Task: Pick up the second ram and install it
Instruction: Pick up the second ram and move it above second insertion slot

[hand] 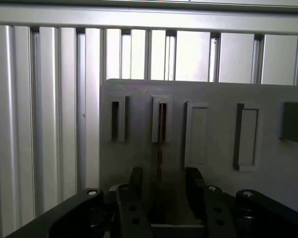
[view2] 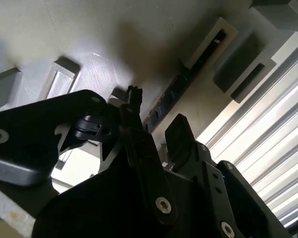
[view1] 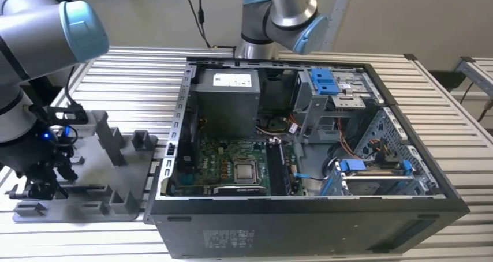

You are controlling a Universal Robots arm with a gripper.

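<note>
The second ram (hand: 160, 144) is a thin dark stick standing on edge in a slot of the grey fixture plate (hand: 213, 99). In the second wrist view the ram (view2: 191, 74) runs as a dark strip away from the fingers. My gripper (hand: 164, 186) is open and low over the plate, with one finger on each side of the ram and a gap to each. In the exterior view my gripper (view1: 38, 190) hangs over the fixture plate (view1: 85, 213) at that view's left, beside the computer case.
An open computer case (view1: 308, 207) lies to the exterior view's right of the plate, its green motherboard (view1: 231, 158) facing up. Upright grey posts (view1: 108, 138) rise from the plate. Another arm (view1: 277, 14) stands behind the case. The table (view1: 138, 71) is slatted metal.
</note>
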